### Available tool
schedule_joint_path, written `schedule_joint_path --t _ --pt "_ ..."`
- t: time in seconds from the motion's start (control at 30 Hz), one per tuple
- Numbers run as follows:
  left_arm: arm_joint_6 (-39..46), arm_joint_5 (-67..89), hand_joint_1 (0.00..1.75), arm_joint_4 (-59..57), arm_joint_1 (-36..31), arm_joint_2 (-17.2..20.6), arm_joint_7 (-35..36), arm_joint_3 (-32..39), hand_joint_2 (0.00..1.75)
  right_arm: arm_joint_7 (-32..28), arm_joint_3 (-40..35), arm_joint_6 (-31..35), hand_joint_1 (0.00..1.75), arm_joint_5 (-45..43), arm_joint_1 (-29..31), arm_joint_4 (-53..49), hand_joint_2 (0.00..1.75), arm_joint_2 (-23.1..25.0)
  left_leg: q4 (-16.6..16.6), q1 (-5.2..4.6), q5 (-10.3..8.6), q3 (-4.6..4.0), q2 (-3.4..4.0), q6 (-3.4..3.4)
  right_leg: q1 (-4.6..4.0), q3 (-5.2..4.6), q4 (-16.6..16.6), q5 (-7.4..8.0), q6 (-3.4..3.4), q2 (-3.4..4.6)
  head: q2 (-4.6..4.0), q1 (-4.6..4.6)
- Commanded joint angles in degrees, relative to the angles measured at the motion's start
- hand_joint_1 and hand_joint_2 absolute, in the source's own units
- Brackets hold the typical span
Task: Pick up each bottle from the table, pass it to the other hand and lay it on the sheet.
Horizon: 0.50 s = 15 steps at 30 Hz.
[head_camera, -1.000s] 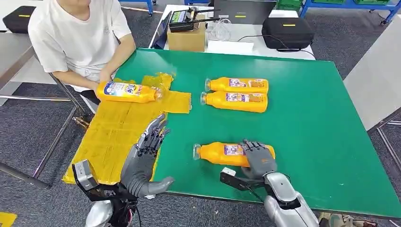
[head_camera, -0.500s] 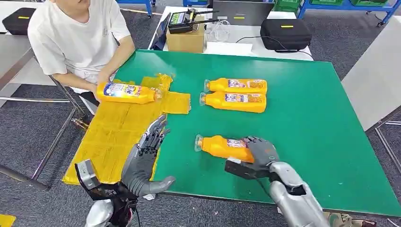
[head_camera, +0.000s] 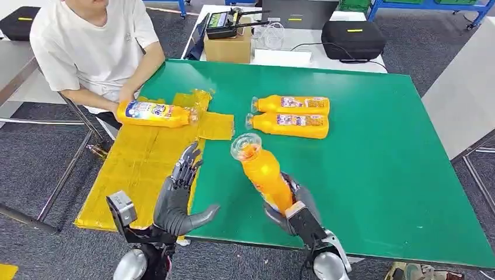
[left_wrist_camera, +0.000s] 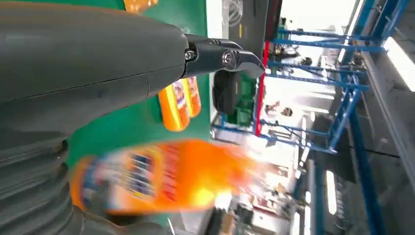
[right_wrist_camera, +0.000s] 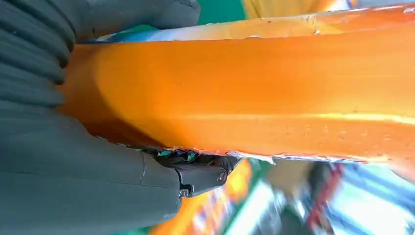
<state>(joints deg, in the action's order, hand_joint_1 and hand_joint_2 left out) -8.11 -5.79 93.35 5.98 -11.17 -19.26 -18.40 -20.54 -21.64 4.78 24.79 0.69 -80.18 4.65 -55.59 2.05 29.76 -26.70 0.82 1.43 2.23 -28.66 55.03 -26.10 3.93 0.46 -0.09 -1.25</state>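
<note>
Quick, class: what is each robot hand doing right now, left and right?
Left hand: open, fingers spread, holding nothing.
Right hand: grips the orange bottle, lifted off the green table.

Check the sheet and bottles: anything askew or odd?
The yellow sheet is crumpled at its far end, near the bottle under the person's hand. Two bottles lie neatly parallel; the right hand holds another tilted. No spill visible.
</note>
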Motion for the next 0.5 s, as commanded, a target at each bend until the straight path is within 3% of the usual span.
schedule_joint_path --t 0.03,0.23,0.5 --pt "-0.7 2.7 0.0 -4.9 -1.9 1.9 -1.0 -7.0 1.75 -3.2 -1.7 2.4 1.75 0.9 -1.5 -9.3 1.75 3.7 0.1 -0.09 0.02 -0.03 -0.07 -0.15 0.04 -0.06 0.0 -0.04 -0.19 -0.07 0.0 -0.02" --pt "-0.2 2.9 0.0 -4.0 -3.1 1.2 -0.8 -5.7 1.75 -3.6 -8.4 3.4 1.75 5.8 0.4 -5.2 1.75 2.8 0.1 -0.08 0.0 -0.18 -0.02 -0.13 0.03 -0.21 -0.1 0.02 -0.2 -0.03 0.0 -0.02" --pt "1.6 -1.1 0.0 -1.8 -4.0 -0.3 1.1 -3.4 1.75 -3.0 -13.9 10.0 1.75 14.9 3.5 0.4 1.75 2.8 0.1 -0.06 0.0 -0.16 -0.01 -0.22 -0.02 -0.16 -0.2 0.05 -0.27 -0.02 0.0 0.0"
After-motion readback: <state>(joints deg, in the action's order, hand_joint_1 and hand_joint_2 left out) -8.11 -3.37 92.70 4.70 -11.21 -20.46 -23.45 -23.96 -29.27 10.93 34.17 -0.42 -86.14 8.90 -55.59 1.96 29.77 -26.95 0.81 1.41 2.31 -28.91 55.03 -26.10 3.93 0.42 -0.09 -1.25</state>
